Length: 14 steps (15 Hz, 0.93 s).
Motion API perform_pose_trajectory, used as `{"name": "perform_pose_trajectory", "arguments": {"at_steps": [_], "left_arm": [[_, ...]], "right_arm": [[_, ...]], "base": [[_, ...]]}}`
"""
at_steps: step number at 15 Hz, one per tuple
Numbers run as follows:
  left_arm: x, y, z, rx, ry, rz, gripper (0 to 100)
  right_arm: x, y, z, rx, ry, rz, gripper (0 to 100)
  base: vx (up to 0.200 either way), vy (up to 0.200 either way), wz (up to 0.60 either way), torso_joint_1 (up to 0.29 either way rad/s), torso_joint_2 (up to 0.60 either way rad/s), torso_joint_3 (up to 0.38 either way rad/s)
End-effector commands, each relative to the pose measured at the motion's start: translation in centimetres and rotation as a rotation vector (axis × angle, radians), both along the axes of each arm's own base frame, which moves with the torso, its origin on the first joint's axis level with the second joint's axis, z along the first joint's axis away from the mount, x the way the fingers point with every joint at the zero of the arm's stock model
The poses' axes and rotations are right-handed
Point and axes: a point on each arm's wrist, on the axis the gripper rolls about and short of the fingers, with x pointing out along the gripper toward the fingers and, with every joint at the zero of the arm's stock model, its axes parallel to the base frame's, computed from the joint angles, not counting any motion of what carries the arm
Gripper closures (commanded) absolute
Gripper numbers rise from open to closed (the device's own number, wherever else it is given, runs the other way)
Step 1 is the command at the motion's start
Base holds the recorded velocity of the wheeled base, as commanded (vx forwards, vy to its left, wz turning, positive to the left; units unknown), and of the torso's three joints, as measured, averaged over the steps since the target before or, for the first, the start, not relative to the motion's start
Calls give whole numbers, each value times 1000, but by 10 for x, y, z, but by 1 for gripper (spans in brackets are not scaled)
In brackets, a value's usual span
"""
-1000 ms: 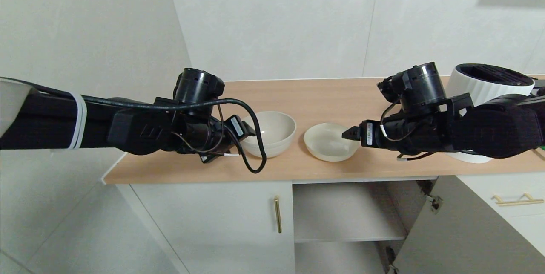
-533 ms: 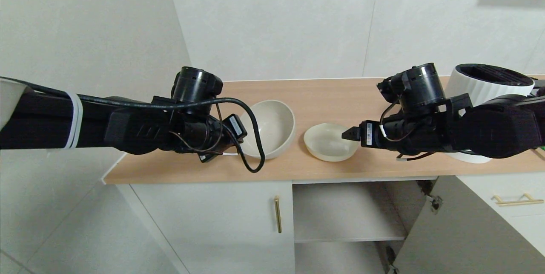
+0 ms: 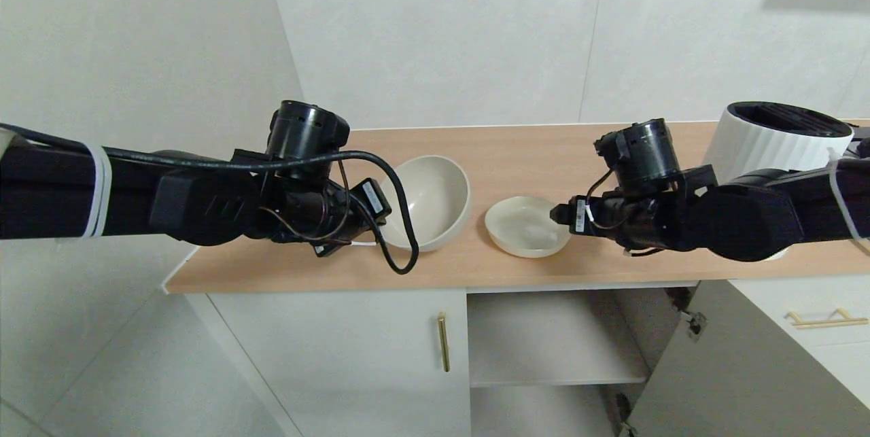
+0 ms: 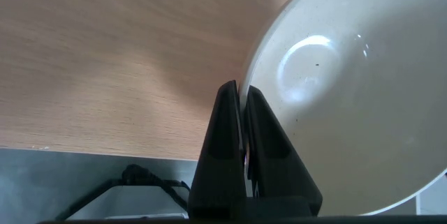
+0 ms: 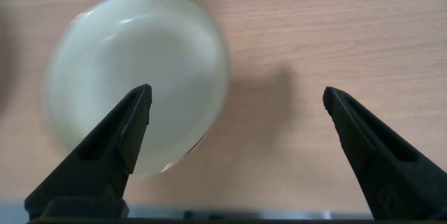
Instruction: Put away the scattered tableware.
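Clamped thin on the rim of the large round beige bowl (image 4: 349,91): left gripper (image 4: 241,88), one finger inside the wall, one outside. Tipped up on that side, with the far side seemingly resting on the light wooden countertop (image 3: 516,151), though hard to confirm from the head view. Hold the pinch firm and lift straight up before swinging, to guard against pivoting or slipping on a smooth rim gripped at one edge only. Steer clear of the small shallow pale dish (image 5: 133,77) just beside the bowl. Spread wide and holding nothing: right gripper (image 5: 235,91), hovering at that dish's rim; moving in to close on it while the left still holds the bowl. Aim probably for the shelf of the open white cabinet (image 3: 550,376) below; go in low and slow under the counter edge. No worry about the tall white ribbed container (image 3: 775,138) behind the right arm, well off the path.
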Motion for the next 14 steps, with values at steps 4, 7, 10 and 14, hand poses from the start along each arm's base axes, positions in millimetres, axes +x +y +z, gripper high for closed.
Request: {"name": "perform_pose_trajectory", "arguments": {"at_steps": [4, 7, 10, 14], "left_arm": [[-1, 1, 2, -2, -5, 2, 100], [-1, 2, 4, -4, -10, 4, 100], [-1, 2, 4, -3, -11, 5, 100], [-2, 2, 5, -6, -11, 5, 100]], "right_arm": [[10, 5, -22, -34, 38, -6, 0], [10, 5, -23, -36, 39, -5, 0], [10, 5, -23, -36, 41, -4, 0], [12, 7, -28, -41, 51, -3, 100]], "base": [[0, 0, 0, 0, 0, 0], [0, 0, 0, 0, 0, 0], [0, 0, 0, 0, 0, 0], [0, 0, 0, 0, 0, 0]]}}
